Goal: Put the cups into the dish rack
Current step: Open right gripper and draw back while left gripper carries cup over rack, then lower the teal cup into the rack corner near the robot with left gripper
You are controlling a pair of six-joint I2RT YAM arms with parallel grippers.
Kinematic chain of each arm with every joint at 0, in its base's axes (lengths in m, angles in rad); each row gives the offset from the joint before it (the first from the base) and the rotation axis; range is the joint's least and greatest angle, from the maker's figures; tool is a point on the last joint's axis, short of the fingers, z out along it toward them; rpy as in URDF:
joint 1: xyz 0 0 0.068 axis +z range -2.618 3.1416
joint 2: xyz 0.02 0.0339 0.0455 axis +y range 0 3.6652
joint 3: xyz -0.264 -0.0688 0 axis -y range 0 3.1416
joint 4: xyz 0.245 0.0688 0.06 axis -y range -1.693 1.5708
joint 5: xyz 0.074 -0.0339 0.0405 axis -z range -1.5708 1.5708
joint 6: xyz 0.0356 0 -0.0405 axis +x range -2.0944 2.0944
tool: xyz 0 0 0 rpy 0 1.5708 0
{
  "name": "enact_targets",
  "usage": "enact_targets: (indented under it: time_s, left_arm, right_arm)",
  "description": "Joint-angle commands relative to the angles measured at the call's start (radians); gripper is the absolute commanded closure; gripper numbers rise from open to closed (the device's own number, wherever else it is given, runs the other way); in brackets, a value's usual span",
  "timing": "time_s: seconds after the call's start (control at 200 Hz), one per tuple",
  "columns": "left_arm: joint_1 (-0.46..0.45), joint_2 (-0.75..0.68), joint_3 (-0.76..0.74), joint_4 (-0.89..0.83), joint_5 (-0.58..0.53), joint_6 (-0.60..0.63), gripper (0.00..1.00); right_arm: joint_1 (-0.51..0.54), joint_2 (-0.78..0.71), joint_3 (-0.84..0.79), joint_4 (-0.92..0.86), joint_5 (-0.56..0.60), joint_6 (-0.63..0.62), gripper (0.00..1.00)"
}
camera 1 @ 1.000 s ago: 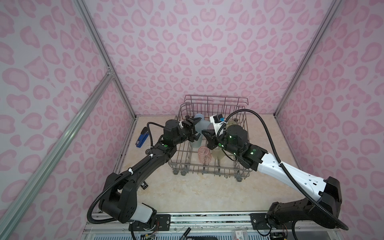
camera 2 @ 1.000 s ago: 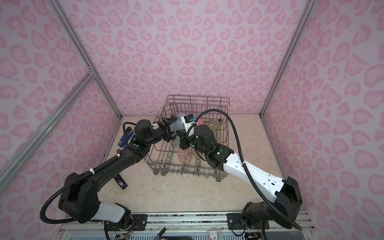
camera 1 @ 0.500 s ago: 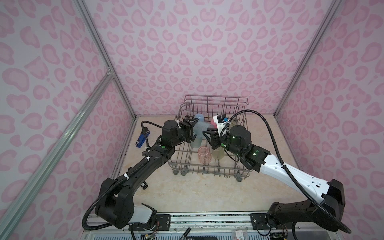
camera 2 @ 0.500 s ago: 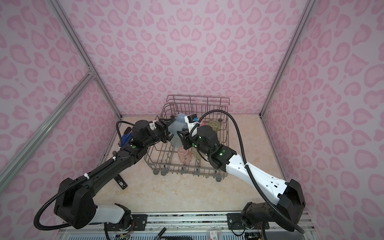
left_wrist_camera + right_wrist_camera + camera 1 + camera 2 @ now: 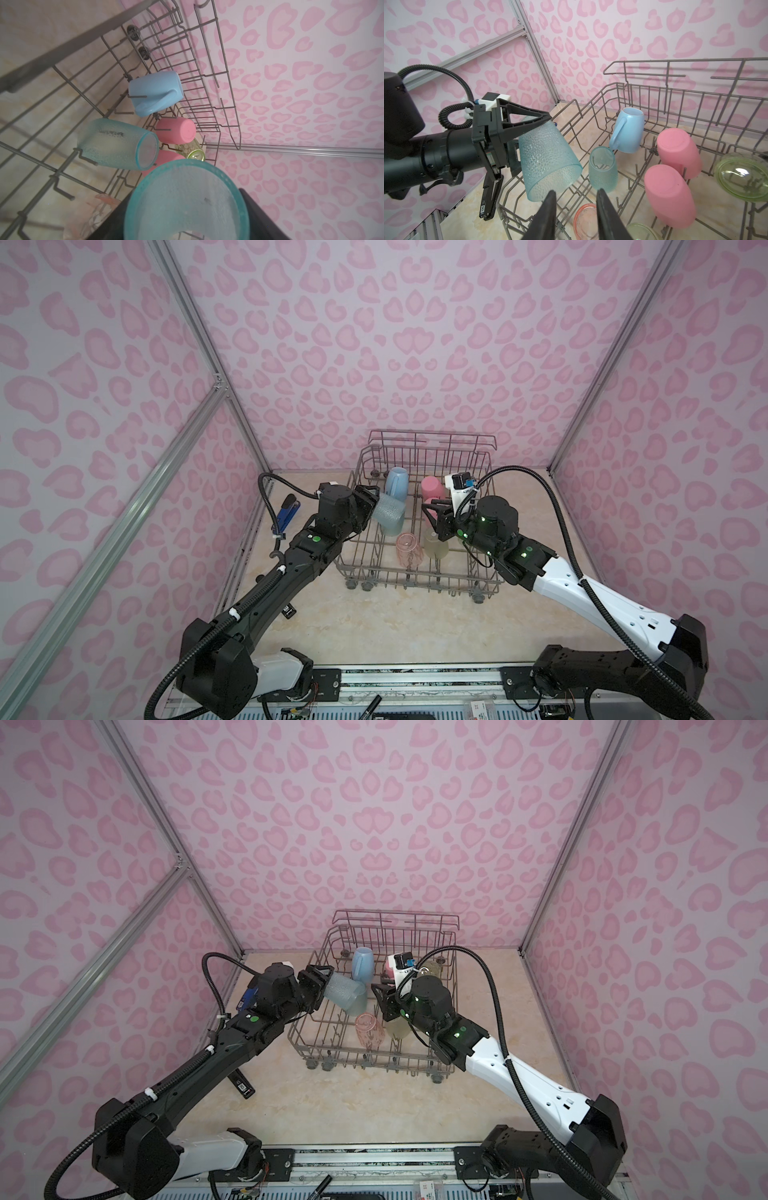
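Soft even light; wrist-view foreground seemingly blurred.

You can read only "50", on a label of the black tool on the table, at 8 o'clock from the dish rack.

I work in a robot test cell, a lab rig and no home: pink heart-print backdrop walls hang on aluminium frame struts, the tabletop is beige marbled board, and a metal mounting rail along its front edge carries my arm bases.
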Motion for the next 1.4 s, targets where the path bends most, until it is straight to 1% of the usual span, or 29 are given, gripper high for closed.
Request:
enact_targets:
  time_s: [0.0,0.135,0.38,0.49,0.7,0.94,1.06,1.395]
  left_arm:
    - [-0.006,-0.031,0.0,-0.072,-0.14,0.162,0.35]
    - [-0.038,-0.053,0.02,-0.128,-0.268,0.295,0.35]
    - [-0.151,-0.048,0.061,-0.165,-0.507,0.506,0.36]
    - [-0.185,-0.025,0.064,-0.169,-0.588,0.563,0.36]
    - [-0.256,0.019,0.037,-0.118,-0.728,0.659,0.36]
    - [-0.312,0.061,-0.014,-0.021,-0.83,0.724,0.36]
    - [-0.327,0.073,-0.053,0.037,-0.856,0.739,0.36]
    - [-0.331,0.103,-0.13,0.172,-0.851,0.771,0.36]
  right_arm:
    - [0.0,-0.01,-0.02,0.008,0.015,0.005,0.67]
    - [-0.007,-0.028,-0.041,-0.014,0.032,-0.008,0.67]
    - [-0.032,-0.07,-0.084,-0.039,0.049,-0.015,0.67]
    - [-0.047,-0.084,-0.099,-0.05,0.046,-0.012,0.67]
    - [-0.059,-0.103,-0.122,-0.058,0.046,-0.01,0.67]
    - [-0.066,-0.113,-0.15,-0.05,0.045,0.001,0.67]
    - [-0.071,-0.12,-0.158,-0.052,0.044,0.002,0.67]
    - [-0.082,-0.136,-0.174,-0.059,0.043,0.011,0.68]
